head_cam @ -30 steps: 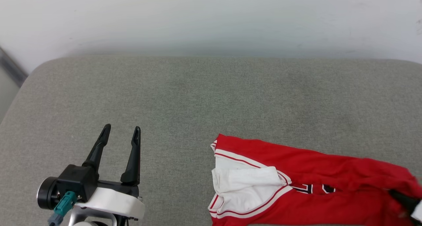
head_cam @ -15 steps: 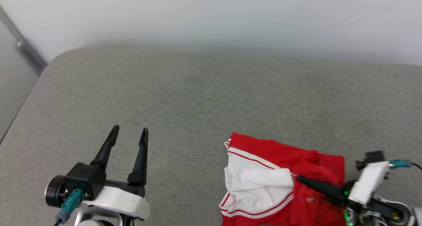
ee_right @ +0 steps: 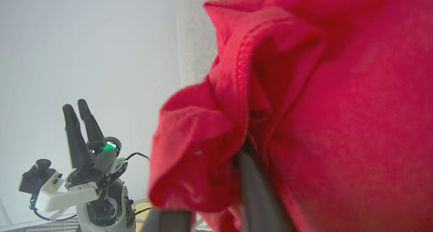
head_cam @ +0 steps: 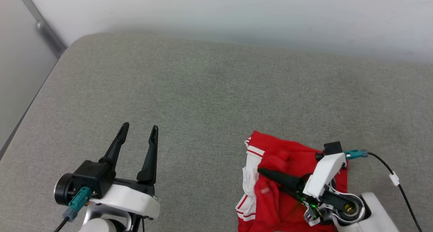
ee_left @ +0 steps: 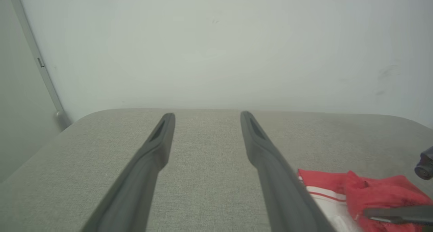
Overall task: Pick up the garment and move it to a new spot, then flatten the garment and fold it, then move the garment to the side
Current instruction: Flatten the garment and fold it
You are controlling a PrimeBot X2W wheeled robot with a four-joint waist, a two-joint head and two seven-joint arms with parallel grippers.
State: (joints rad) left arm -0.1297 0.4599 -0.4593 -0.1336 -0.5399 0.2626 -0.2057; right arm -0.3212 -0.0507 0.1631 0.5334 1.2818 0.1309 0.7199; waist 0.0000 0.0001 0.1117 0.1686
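The garment [head_cam: 287, 157], partly folded into a red bundle with a white striped sleeve on its left, lies at the front edge of the grey fabric tabletop [head_cam: 209, 90], right of middle. The right pincer [head_cam: 267, 174] lies across it, red cloth gathered around its 2 fingers; whether it grips I cannot tell. The left pincer [head_cam: 140, 125] hovers wide and empty over the front-left area, well apart.

Red-and-white garment [head_cam: 284, 156] lies partly folded
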